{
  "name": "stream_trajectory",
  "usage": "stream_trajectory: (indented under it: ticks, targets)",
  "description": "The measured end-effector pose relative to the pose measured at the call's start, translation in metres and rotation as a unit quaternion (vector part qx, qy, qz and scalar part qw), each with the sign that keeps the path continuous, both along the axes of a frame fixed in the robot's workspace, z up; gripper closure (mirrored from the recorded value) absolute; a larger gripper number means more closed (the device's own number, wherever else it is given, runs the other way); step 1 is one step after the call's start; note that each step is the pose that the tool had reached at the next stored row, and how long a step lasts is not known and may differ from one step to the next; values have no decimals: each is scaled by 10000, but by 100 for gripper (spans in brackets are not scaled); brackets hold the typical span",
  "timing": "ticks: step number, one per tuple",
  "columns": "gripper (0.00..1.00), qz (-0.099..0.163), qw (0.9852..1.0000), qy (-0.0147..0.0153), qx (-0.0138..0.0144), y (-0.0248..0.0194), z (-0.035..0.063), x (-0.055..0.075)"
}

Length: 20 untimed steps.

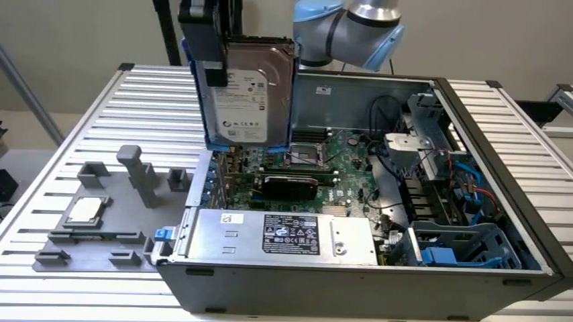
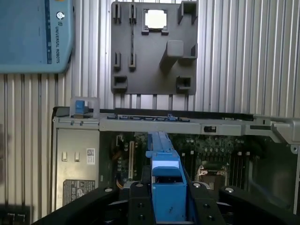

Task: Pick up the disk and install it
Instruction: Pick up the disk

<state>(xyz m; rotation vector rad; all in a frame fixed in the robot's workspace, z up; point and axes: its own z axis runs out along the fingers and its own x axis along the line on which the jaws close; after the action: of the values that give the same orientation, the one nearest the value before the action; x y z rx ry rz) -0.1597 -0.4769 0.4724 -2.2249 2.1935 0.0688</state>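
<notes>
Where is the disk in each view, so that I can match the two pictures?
Exterior view: the disk hangs upright above the open computer case, label towards the camera.
Wrist view: the disk shows edge-on, its blue rail clamped in the tool, over the motherboard.
Shared landmark: the square processor chip on the grey plate, beside the case.

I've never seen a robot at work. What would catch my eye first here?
First, the hard drive in its blue rails, held upright by the robot's hand above the open computer case, over the green motherboard. Next, to the exterior view's left of the case, a grey fixture plate on the slatted table carries a small square processor chip.
</notes>
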Motion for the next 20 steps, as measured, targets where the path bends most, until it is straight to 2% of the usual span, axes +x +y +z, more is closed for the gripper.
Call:
stream_trajectory:
  ticks: [20]
  targets:
    - [100,0,10000,0,89,-238,0,909]
